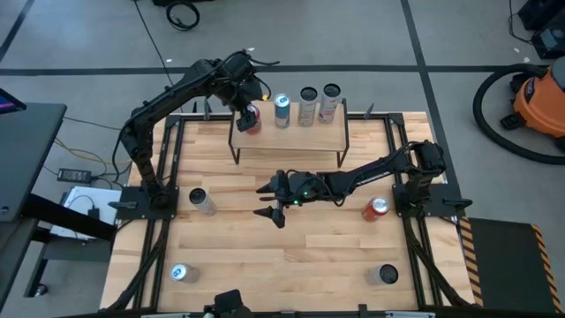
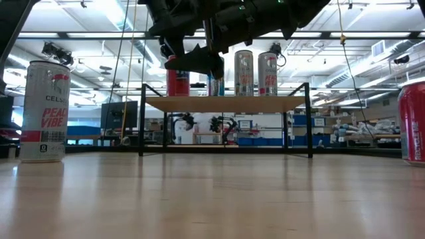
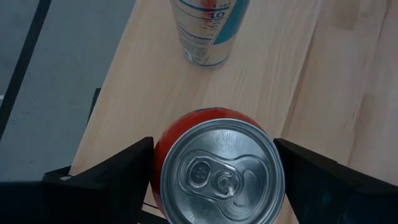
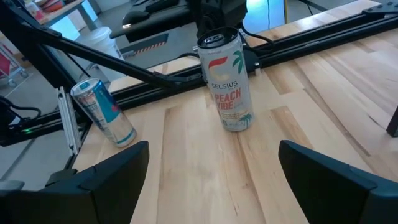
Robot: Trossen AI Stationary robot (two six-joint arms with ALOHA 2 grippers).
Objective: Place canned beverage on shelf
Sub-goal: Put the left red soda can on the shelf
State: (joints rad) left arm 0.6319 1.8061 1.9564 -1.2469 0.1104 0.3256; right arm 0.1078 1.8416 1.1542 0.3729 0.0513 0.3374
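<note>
Grey floor (image 1: 371,35), orange vacuum (image 1: 540,99), bright ceiling lights (image 2: 106,13).

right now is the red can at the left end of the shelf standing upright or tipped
Upright. The red can stands on the shelf with its pull-tab top facing up; the left gripper fingers sit open on either side of it.

The red can (image 3: 214,171) between my left tool's (image 3: 211,180) matt black plastic fingers (image 3: 109,177) has a bare, brushed metal lid and glossy painted sides. It stands on the shelf (image 1: 291,137), whose top is pale, smooth wood on thin black metal legs. My table (image 4: 298,124) is planked light wood with a soft sheen.
</note>
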